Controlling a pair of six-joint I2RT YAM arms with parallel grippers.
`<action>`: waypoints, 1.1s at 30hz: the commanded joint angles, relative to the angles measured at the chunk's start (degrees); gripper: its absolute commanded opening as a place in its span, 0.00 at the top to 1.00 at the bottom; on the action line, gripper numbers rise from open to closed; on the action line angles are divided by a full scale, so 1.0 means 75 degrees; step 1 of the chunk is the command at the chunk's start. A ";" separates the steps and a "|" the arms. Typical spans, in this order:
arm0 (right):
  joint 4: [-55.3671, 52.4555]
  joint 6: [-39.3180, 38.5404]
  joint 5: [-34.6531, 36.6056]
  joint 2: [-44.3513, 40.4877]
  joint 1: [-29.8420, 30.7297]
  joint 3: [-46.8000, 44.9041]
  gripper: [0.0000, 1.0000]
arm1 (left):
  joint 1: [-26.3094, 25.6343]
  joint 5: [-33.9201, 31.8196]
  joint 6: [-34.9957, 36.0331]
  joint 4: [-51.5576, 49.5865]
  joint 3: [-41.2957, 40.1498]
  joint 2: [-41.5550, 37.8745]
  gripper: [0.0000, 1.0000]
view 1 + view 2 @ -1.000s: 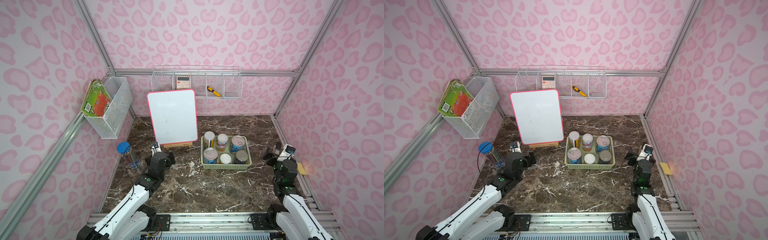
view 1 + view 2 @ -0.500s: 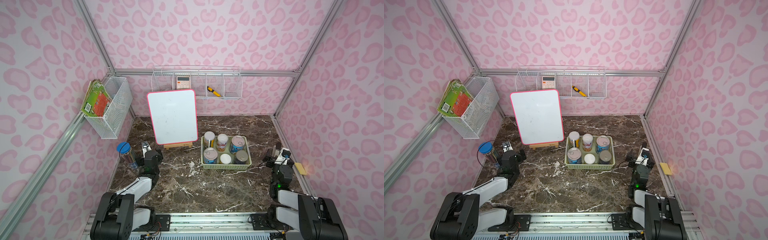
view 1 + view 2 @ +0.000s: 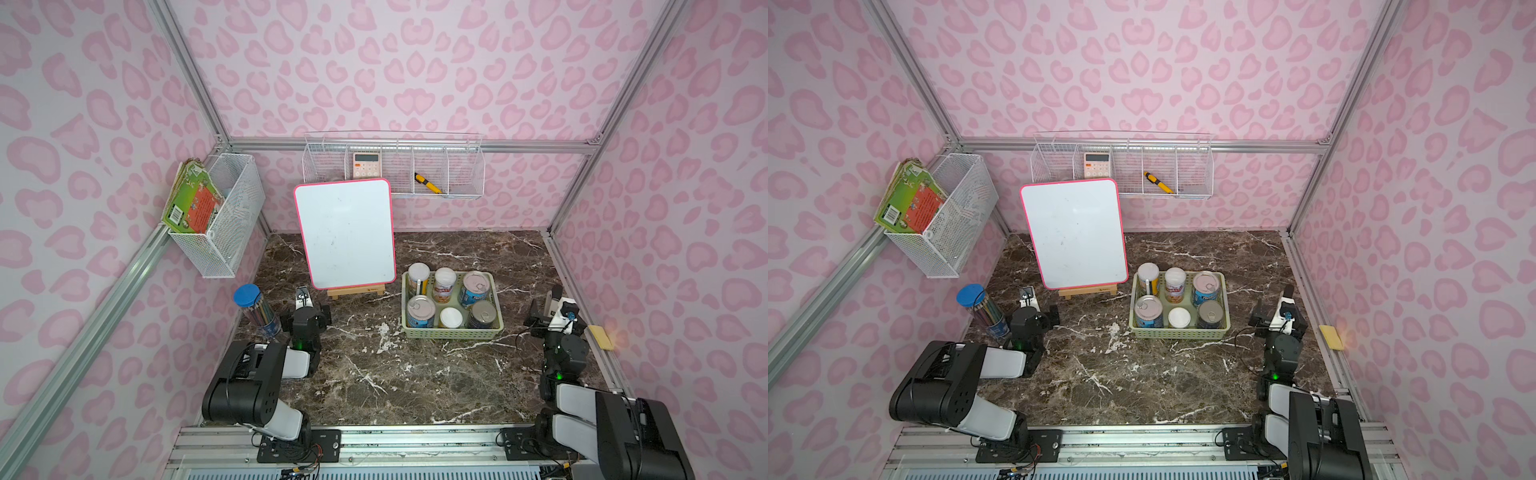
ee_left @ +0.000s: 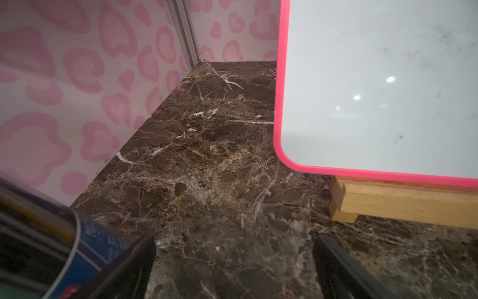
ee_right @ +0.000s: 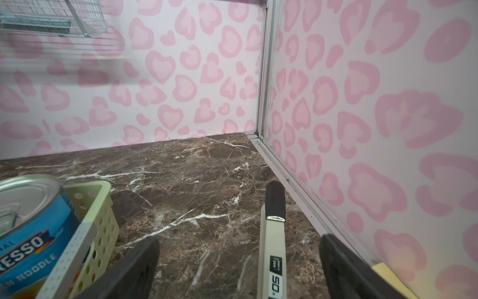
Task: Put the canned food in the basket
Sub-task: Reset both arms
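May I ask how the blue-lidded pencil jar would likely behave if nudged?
The pencil jar stands tall and narrow, so it probably tips easily. Its clear, smooth wall likely feels slippery. Being cylindrical, it could roll once down.

Left wrist view: pencil jar blurred, cut by frame edge; whiteboard cut on two sides; easel base visible below whiteboard, cut by right frame edge.
Right wrist view: blue can half out of frame, label only partly legible; basket shows one corner only; wire shelf blurred, cropped.
Both top views: labels on cans too small to read.
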 commanded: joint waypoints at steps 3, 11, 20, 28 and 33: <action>0.1251 -0.0134 0.0036 0.0472 0.0008 -0.0002 0.00 | 0.0286 0.0634 -0.0149 0.0383 0.0169 -0.0025 0.00; 0.0515 0.0093 -0.0546 0.0049 0.0017 0.0047 0.01 | 0.0474 0.0741 -0.0195 0.0676 0.0310 0.0533 0.01; 0.3549 -0.0032 -0.0381 0.2998 0.0676 0.0315 0.00 | 0.0526 0.0748 -0.0279 0.0394 0.0443 0.0514 0.00; 0.1527 0.0102 -0.0165 0.2489 0.0687 0.0968 0.00 | 0.0542 0.0765 -0.0320 0.0270 0.0487 0.0489 0.01; 0.1301 0.0054 -0.0046 0.2616 0.0736 0.1181 0.00 | 0.0560 0.0794 -0.0326 0.0233 0.0497 0.0485 0.01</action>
